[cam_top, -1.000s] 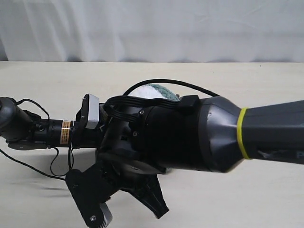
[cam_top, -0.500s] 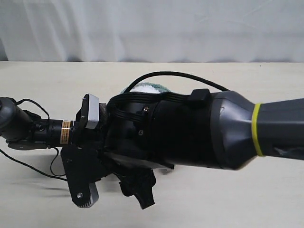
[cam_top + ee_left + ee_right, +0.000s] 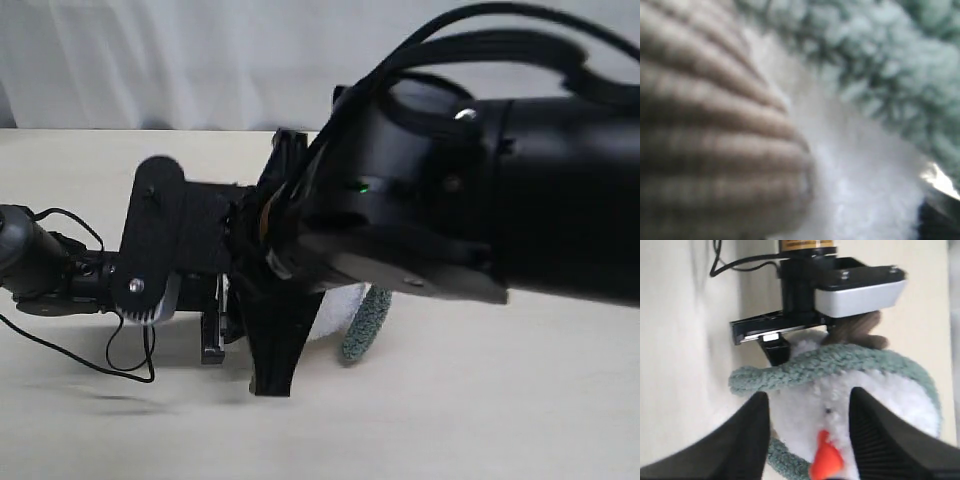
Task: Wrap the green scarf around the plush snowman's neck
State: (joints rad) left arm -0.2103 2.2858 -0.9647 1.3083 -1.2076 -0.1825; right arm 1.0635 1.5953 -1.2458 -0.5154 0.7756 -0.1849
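Observation:
In the right wrist view the plush snowman point(image 3: 875, 405) faces the camera, showing its orange nose point(image 3: 826, 460) and a brown twig arm point(image 3: 860, 332). The green scarf point(image 3: 840, 365) arcs over the white plush beyond the face, with one end sticking out sideways and another stretch under the chin. My right gripper point(image 3: 809, 395) hovers open above the face, touching nothing. My left gripper point(image 3: 775, 345) presses against the plush under the scarf; its jaws are partly hidden. In the exterior view only a bit of the snowman point(image 3: 340, 300) and a scarf end point(image 3: 365, 325) show below the right arm.
The right arm point(image 3: 500, 200) fills the middle and right of the exterior view and hides most of the toy. The left arm point(image 3: 40, 265) lies low at the left with a loose black cable point(image 3: 120, 360) on the pale table point(image 3: 520, 400). A white curtain hangs behind.
The right arm has risen and swung toward the camera, its open fingers now higher. A scarf end and the snowman's edge now show beneath it. The left arm has stayed put.

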